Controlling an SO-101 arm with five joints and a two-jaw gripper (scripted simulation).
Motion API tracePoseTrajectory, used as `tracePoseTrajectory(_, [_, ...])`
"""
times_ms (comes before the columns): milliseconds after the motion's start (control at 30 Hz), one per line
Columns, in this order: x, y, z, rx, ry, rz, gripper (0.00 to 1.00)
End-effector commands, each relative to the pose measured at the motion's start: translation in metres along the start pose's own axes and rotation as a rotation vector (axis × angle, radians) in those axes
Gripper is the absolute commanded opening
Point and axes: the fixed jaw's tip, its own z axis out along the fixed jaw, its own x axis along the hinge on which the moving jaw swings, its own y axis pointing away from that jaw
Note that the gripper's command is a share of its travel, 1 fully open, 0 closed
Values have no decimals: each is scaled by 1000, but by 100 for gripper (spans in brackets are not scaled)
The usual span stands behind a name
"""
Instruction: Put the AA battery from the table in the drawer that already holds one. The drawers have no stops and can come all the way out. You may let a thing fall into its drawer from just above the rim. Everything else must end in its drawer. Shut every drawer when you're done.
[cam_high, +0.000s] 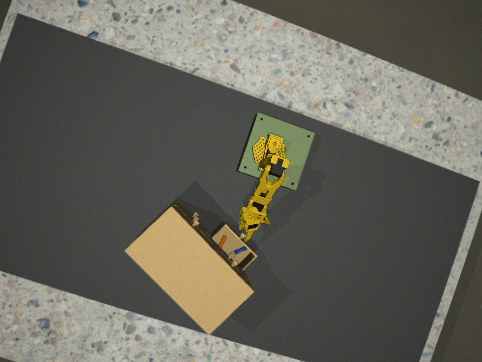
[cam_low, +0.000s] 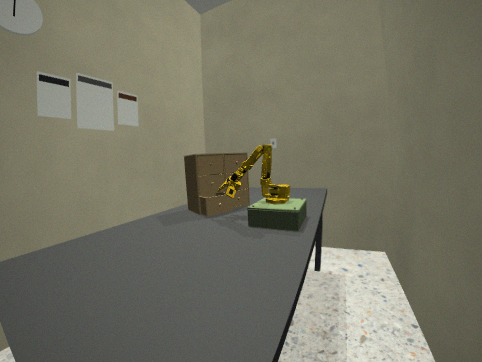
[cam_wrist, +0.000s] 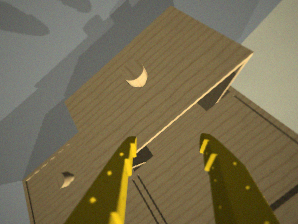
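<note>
My gripper (cam_wrist: 167, 150) hangs part-spread, pinching nothing, over the drawer (cam_high: 248, 258) pulled out of the cabinet (cam_high: 185, 265) mid-desk. Inside lie an orange piece and something blue, possibly the battery (cam_high: 240, 248). Shutting the drawer remains.

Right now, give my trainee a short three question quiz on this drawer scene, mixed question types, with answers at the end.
1. True or false: one drawer of the wooden cabinet stands pulled out.
2. What colours are the two small things seen in that drawer from the top view?
3. The gripper is: A) shut on a battery, B) holding nothing, partly closed, by the drawer's front, C) resting on the green base plate.

Key: 1 true. 2 orange and blue. 3 B.
</note>
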Motion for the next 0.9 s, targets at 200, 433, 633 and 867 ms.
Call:
tracePoseTrajectory(200, [-11, 0, 5, 50, 1, 173, 24])
tracePoseTrajectory(433, [-19, -1, 7, 91, -3, 328, 24])
tracePoseTrajectory(633, [-25, -2, 8, 127, -13, 461, 24])
tracePoseTrajectory(867, [-30, -3, 8, 157, -26, 572, 24])
